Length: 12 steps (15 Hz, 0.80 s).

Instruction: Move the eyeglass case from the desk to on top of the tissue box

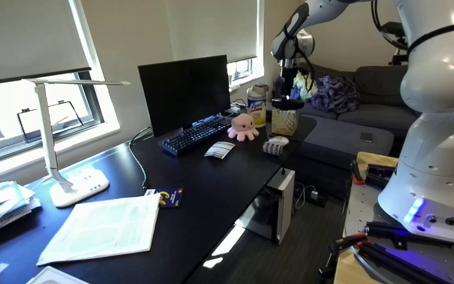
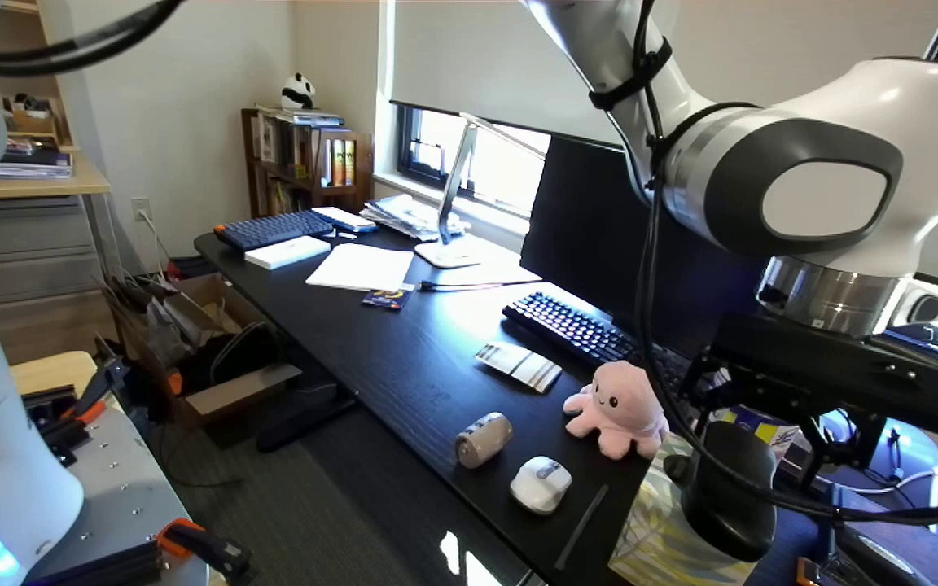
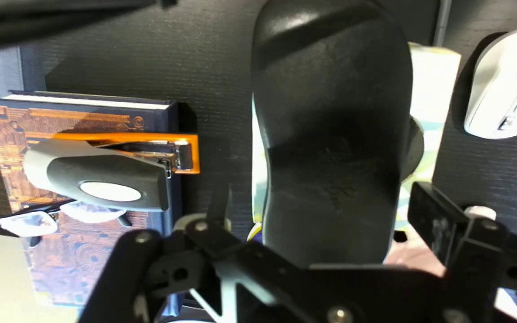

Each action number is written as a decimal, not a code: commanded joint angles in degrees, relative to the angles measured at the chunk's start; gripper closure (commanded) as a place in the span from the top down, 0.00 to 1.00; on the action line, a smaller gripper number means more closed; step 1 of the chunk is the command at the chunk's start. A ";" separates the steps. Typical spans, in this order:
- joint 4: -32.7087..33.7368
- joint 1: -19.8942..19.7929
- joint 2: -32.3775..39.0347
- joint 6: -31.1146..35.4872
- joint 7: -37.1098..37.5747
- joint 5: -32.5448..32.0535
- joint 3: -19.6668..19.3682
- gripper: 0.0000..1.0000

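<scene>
The black eyeglass case (image 3: 330, 134) lies across the top of the tissue box (image 3: 433, 89) and overhangs it at both ends in the wrist view. In both exterior views the case (image 1: 288, 104) (image 2: 729, 496) is over the patterned cream and green tissue box (image 1: 284, 123) (image 2: 652, 521), which stands near the desk's end. My gripper (image 3: 321, 193) is open, with one finger on each side of the case and a visible gap on both sides. It points down at the case in both exterior views (image 1: 287, 94) (image 2: 770, 435). The case hides most of the box's top.
A pink plush octopus (image 1: 243, 127) and a wipes canister (image 1: 257, 106) stand close to the box. A white mouse (image 2: 541, 485) and a grey cylinder (image 2: 484, 439) lie near the desk edge. A stapler (image 3: 106, 175) and glasses (image 3: 29, 224) lie on a book (image 3: 11, 134). A monitor (image 1: 185, 92) stands behind.
</scene>
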 commanded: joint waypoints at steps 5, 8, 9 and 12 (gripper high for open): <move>-5.06 -1.20 -9.38 -1.05 3.71 5.13 0.82 1.00; -12.60 0.49 -18.33 -1.63 7.69 8.59 0.08 1.00; -15.66 1.65 -21.31 -0.48 9.10 9.05 -0.30 1.00; -24.10 6.42 -29.62 0.96 12.93 7.29 -1.20 1.00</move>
